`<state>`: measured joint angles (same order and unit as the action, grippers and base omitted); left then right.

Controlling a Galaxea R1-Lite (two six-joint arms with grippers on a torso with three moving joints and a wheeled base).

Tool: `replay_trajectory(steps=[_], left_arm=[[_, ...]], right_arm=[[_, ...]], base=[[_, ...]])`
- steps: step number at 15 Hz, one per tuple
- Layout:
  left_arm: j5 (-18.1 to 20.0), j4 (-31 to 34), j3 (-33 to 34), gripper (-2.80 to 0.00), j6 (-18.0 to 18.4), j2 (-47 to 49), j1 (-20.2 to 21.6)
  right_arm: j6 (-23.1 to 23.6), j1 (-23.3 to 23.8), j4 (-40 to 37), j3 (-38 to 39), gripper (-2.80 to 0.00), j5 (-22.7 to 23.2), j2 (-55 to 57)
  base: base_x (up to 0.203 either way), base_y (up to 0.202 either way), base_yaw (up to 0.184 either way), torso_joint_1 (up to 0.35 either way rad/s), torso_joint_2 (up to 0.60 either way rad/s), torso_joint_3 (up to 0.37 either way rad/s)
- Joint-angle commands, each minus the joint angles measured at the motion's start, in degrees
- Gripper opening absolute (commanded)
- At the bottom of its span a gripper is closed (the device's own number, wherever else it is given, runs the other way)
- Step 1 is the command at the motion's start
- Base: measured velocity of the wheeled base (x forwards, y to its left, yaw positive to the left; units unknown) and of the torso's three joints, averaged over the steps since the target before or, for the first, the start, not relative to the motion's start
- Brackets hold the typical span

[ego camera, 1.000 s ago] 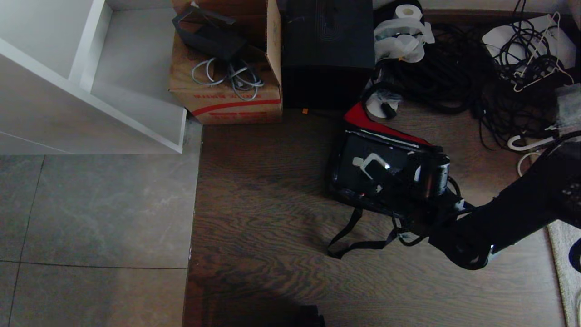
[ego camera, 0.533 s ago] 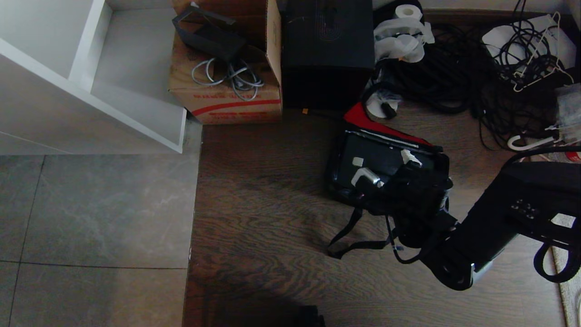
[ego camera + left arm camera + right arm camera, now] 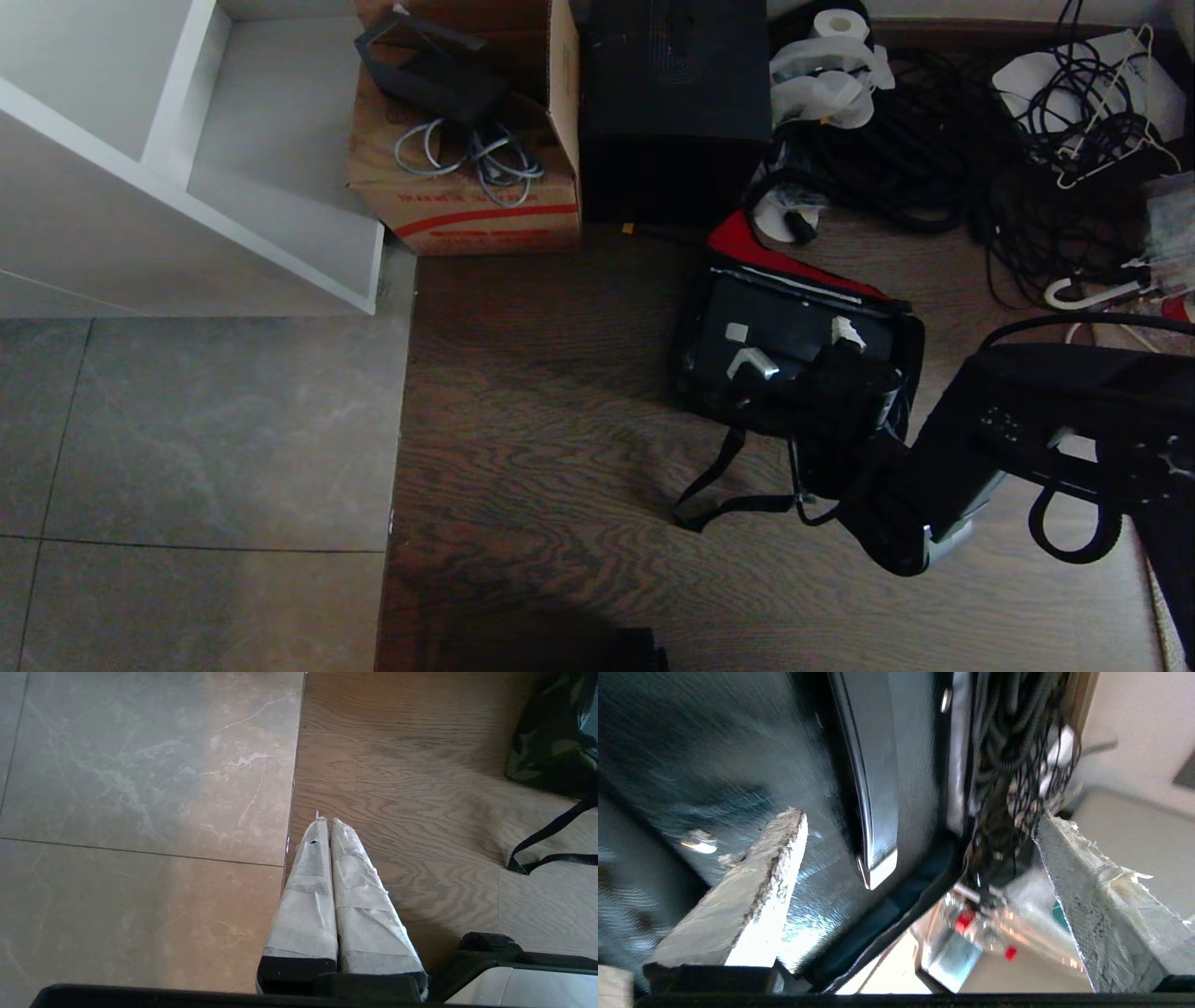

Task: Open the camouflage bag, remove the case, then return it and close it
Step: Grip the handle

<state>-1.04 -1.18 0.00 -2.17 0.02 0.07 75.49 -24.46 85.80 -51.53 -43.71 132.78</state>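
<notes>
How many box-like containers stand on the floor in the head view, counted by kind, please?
Camouflage bag, open, holding the case: 1
Cardboard carton: 1
Plain black box: 1
Total: 3 containers, with the case as a fourth box inside the bag.

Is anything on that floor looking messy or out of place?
Yes. The camouflage bag lies open with its shoulder strap trailing loose over the floor, and a tangle of black cables sprawls behind it.
</notes>
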Motion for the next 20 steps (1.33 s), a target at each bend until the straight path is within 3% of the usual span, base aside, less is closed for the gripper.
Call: replay_trajectory(steps=[1,3,8,11,20], left_arm=[[-0.02,-0.05,0.61,-2.80,0.01,-0.02,0.01],[-0.10,-0.05,0.53,-2.80,-0.03,-0.02,0.01],[-0.02,-0.05,0.53,-2.80,-0.03,-0.11,0.01],[-0.02,-0.05,0.62,-2.80,-0.03,-0.11,0.01],[-0.02,-0.05,0.62,-2.80,-0.03,-0.11,0.01]], right_arm=[[0.46,0.69,0.57,-0.81,0.00,-0.19,1.45],[0.54,3.28,0.95,-1.91,0.00,0.03,2.83],[0.50,3.54,1.12,-2.35,0.00,0.06,3.19],[-0.03,4.67,1.77,-8.64,0.00,0.22,5.99],[-0.26,1.87,1.87,-4.81,0.00,0.47,0.02]], base=[[0.000,0.000,0.000,0.000,0.00,0.000],[0.000,0.000,0.000,0.000,0.00,0.000],[0.000,0.000,0.000,0.000,0.00,0.000],[0.000,0.000,0.000,0.000,0.00,0.000],[0.000,0.000,0.000,0.000,0.00,0.000]])
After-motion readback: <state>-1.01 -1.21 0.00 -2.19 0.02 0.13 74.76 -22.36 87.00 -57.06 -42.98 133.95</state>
